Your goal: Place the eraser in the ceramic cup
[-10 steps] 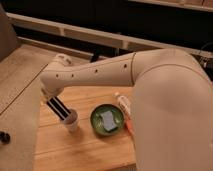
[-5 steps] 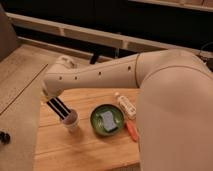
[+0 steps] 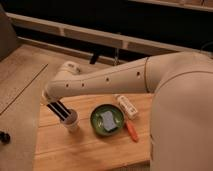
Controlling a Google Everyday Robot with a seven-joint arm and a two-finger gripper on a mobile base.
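The ceramic cup (image 3: 71,121) is small and white and stands on the left part of the wooden table (image 3: 90,150). My arm reaches in from the right, and my gripper (image 3: 54,105) reaches down to the cup's mouth. The gripper is shut, and is black with a pale stripe. The gripper slants down to the right, with its lower end at the cup's mouth. Whether that end is inside the cup or just above the rim I cannot tell.
A round green bowl (image 3: 95,121) holding a pale blue-grey square pad (image 3: 108,120) sits right of the cup. An orange-handled tool (image 3: 131,132) and a white packet (image 3: 127,105) lie further right. My bulky white arm covers the table's right side. The table's left edge is close to the cup.
The gripper has stayed at the cup. The thick part of my arm has drawn back to the right, uncovering the orange-handled tool.
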